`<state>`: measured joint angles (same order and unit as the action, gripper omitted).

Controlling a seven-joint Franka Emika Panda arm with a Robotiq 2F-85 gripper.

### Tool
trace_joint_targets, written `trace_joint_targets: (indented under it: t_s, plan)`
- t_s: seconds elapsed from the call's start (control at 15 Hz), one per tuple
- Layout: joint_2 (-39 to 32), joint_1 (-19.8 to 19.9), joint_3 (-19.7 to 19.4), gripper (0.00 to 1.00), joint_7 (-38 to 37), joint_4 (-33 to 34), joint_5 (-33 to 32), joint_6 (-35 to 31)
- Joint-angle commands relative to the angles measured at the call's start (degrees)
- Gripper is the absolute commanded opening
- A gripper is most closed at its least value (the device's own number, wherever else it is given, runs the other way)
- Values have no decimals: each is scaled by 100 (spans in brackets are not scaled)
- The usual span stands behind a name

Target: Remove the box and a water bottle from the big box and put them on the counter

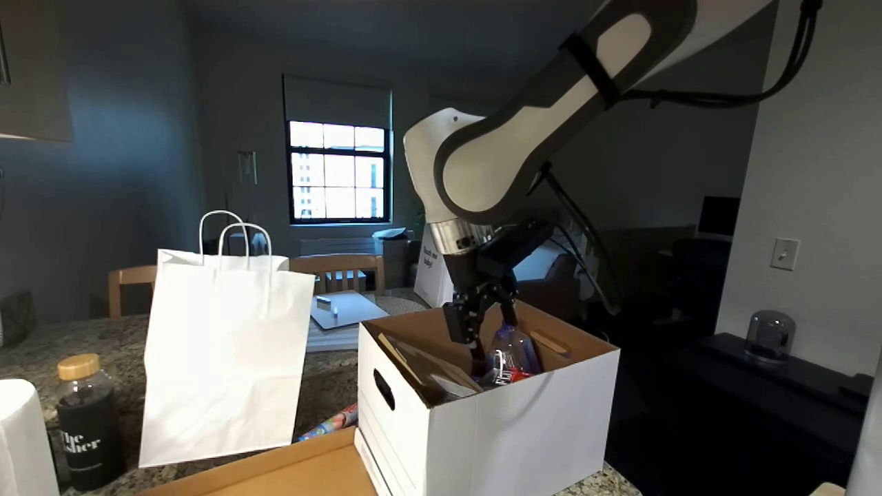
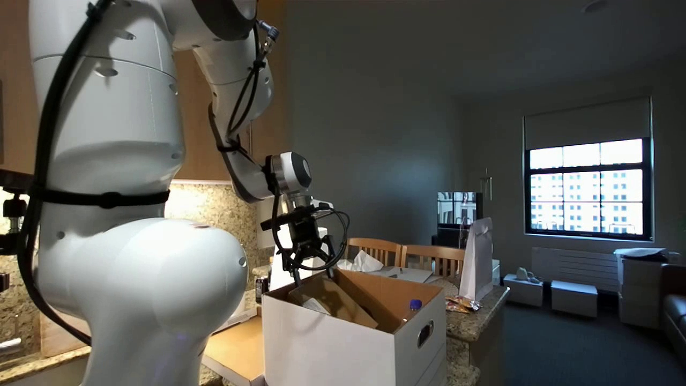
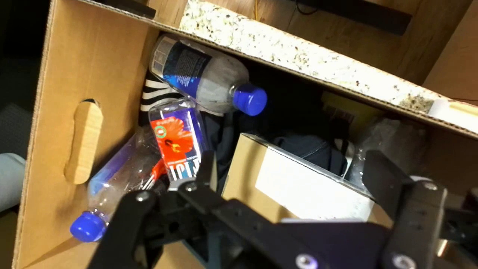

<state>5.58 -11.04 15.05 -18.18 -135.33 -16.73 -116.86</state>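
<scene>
At far left in an exterior view, a glass jar (image 1: pixel 88 430) with a light wooden lid shows the white letters "sher" on its dark sleeve, beside a plain white paper bag (image 1: pixel 224 365) with looped handles. Both stand on a speckled stone counter (image 1: pixel 124 344), with a wooden chair (image 1: pixel 337 264) and a bright paned window (image 1: pixel 337 169) behind in dim light. At center on the counter sits the big box (image 1: pixel 517 441), white outside and brown within, an oval hand-hole in its side. Inside it leans a small box (image 3: pixel 295 183) of brown cardboard, a white label on its face. The gripper (image 3: pixel 291 164) is unclenched, its fingers spread wide, the small box showing between them in the wrist view. Also inside the big box are three clear water bottles (image 3: pixel 173 140), two showing blue caps; one label carries a red flower and, partly covered, the name FIJI. A light switch (image 1: pixel 784 253) appears at right.
</scene>
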Motion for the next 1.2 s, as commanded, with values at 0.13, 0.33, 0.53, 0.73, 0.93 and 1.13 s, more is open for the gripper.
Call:
trace_joint_targets:
  t_s: [0.13,0.33,0.53,0.73,0.93,1.13]
  plan:
    - [-411,-158,15,100,74,283,83,-333]
    - [-622,-251,14,100,256,341,205,-551]
    - [-700,-337,32,100,435,376,316,-653]
    - [-740,-375,21,100,473,407,388,-727]
    - [-809,-365,1,100,579,411,576,-847]
    - [-899,-350,-18,100,757,397,1002,-973]
